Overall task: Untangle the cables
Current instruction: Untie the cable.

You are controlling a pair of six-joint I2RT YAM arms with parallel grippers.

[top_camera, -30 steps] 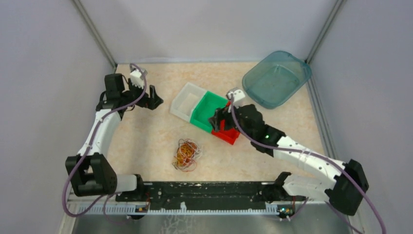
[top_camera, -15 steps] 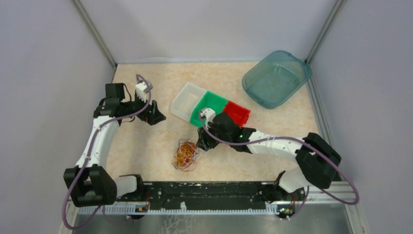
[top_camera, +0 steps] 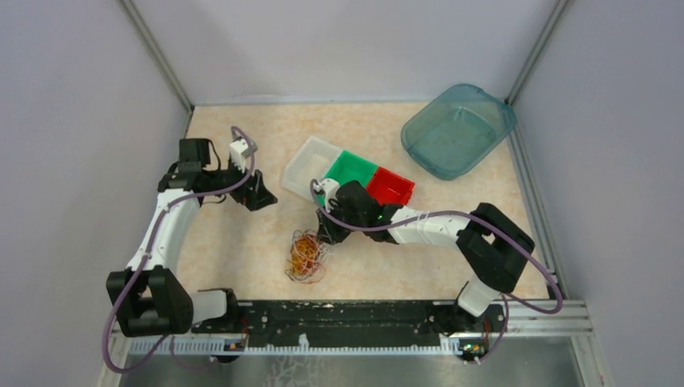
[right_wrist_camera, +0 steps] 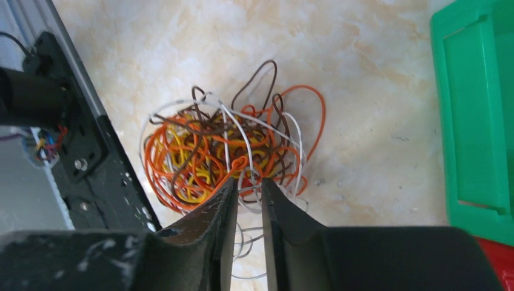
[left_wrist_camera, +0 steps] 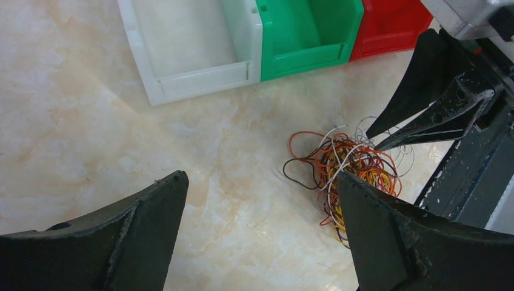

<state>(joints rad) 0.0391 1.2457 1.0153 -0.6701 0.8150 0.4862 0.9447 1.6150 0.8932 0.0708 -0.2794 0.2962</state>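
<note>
The cables point(top_camera: 307, 255) are a small tangle of orange, yellow, brown and white loops on the marble tabletop, in front of the bins. In the right wrist view the cables point(right_wrist_camera: 224, 151) lie just ahead of my right gripper point(right_wrist_camera: 248, 180), whose jaws stand a narrow gap apart over white strands at the tangle's edge, gripping nothing I can see. From above, the right gripper point(top_camera: 327, 234) sits at the tangle's upper right. My left gripper point(top_camera: 260, 192) hangs wide open to the upper left, apart from it. In the left wrist view the cables point(left_wrist_camera: 345, 170) lie by the left gripper's point(left_wrist_camera: 260, 176) right finger.
A white bin point(top_camera: 306, 165), a green bin point(top_camera: 348, 169) and a red bin point(top_camera: 391, 185) stand in a row behind the tangle. A teal tub point(top_camera: 458, 129) sits at the back right. The black base rail point(top_camera: 339, 314) runs along the near edge, close to the tangle.
My right arm swung from the red bin down and left to the tangle, and its jaws narrowed from wide open. The left gripper drifted slightly right and nearer, still open.
</note>
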